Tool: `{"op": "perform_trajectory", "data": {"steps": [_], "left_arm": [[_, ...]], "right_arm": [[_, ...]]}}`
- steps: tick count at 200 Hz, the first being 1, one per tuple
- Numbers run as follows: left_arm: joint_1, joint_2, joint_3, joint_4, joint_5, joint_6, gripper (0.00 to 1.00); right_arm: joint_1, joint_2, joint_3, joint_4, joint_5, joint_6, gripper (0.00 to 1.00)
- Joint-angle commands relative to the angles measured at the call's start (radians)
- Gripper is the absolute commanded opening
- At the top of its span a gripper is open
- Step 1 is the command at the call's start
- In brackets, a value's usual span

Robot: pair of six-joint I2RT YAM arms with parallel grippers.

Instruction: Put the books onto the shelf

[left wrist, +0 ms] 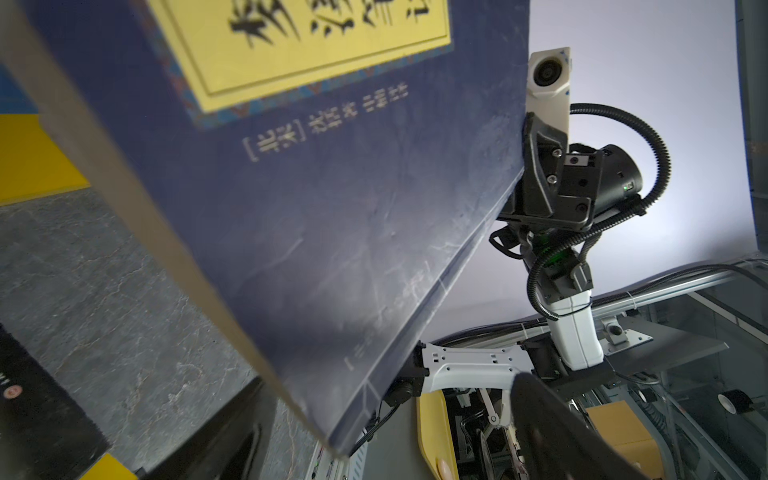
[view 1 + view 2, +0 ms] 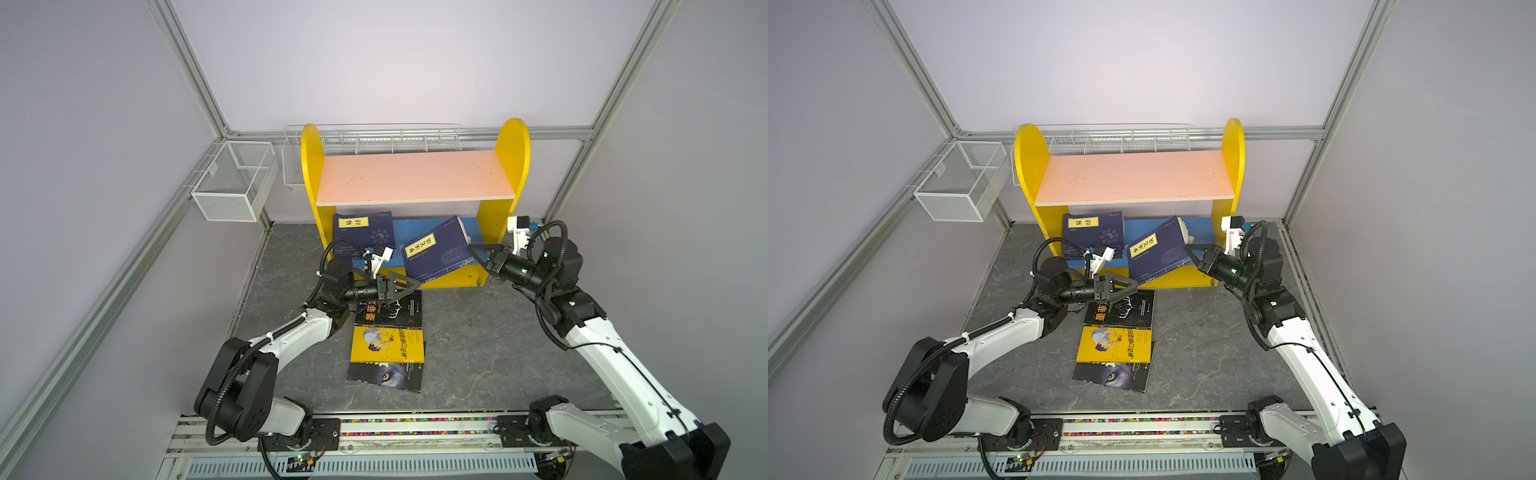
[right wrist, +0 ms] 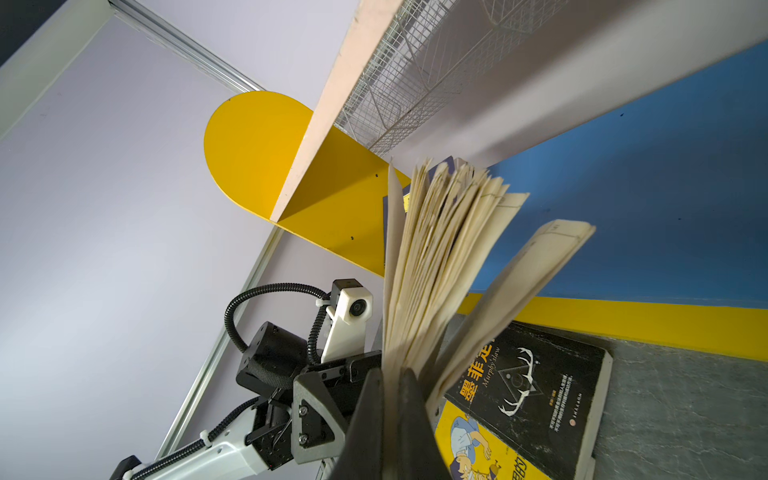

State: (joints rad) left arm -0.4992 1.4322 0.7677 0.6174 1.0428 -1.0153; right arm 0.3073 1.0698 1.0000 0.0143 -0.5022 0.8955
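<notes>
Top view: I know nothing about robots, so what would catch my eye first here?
The bright yellow-sided shelf with its pink top board stands against the back wall. Before it the right claw pinches a tilted navy book at the blue lower board, the open left claw hovering by its lower corner. Three more books lie overlapping on the grey floor.

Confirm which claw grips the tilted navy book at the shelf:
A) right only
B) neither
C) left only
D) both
A: the right claw is shut on the fanned page edge of the book, while the left claw stands open at the book's lower corner.
</notes>
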Motion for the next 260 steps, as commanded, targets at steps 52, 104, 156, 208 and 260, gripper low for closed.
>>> {"op": "perform_trajectory", "data": {"steps": [52,104,156,208,260], "left_arm": [[0.001,0.078,0.029,0.221,0.013,-0.156,0.77],[0.002,0.063,0.06,0.168,0.001,-0.113,0.45],[0.001,-0.007,0.063,-0.017,-0.058,0.055,0.0],[0.001,-0.13,0.047,-0.215,-0.104,0.228,0.0],[0.001,-0.158,0.032,-0.232,-0.125,0.245,0.0]], "right_arm": [[0.055,-0.006,-0.034,0.12,-0.021,0.036,0.06],[0.059,-0.079,-0.101,-0.083,0.031,-0.088,0.06],[0.053,-0.099,-0.095,-0.231,0.142,-0.156,0.43],[0.027,-0.048,-0.063,-0.242,0.092,-0.177,0.74],[0.049,0.0,-0.07,-0.068,-0.105,-0.138,0.58]]}}
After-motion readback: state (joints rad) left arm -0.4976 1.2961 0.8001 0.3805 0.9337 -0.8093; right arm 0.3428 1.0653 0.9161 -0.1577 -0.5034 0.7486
